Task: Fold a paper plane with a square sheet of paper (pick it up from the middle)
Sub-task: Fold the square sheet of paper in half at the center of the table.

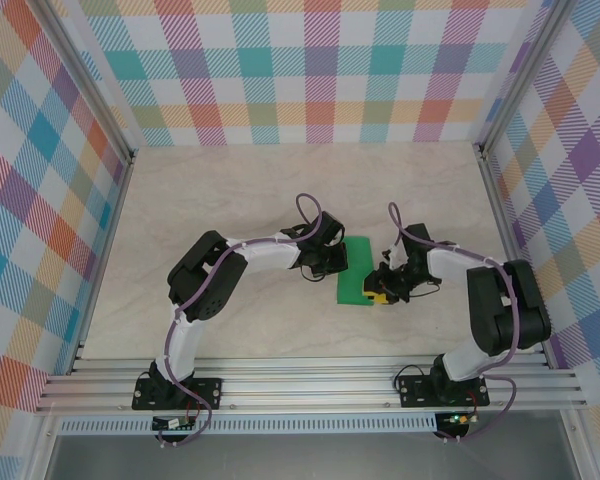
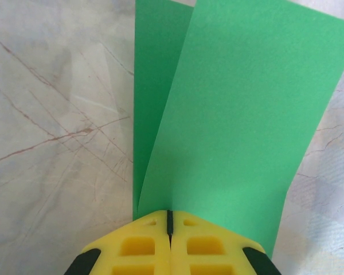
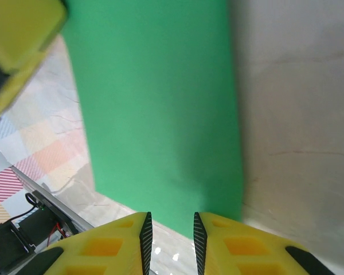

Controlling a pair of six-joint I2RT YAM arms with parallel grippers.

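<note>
The square sheet of paper [image 1: 357, 271] is bright green and folded in half into a tall rectangle at the table's middle. In the left wrist view its upper layer [image 2: 241, 120] lifts away from the lower layer [image 2: 155, 86], and the two meet right at my fingertips. My left gripper [image 1: 327, 259] [image 2: 169, 213] is shut on that near left edge. My right gripper [image 1: 384, 291] [image 3: 170, 232] sits at the sheet's lower right edge with a narrow gap between its jaws. The paper's [image 3: 160, 114] near edge lies just ahead of the tips, and nothing is pinched.
The marbled tabletop [image 1: 230, 190] spreads around the sheet, walled by checked panels [image 1: 320, 70] and aluminium posts. A rail [image 1: 310, 380] carrying both arm bases runs along the near edge. A left finger [image 3: 17, 40] shows at the right wrist view's top left.
</note>
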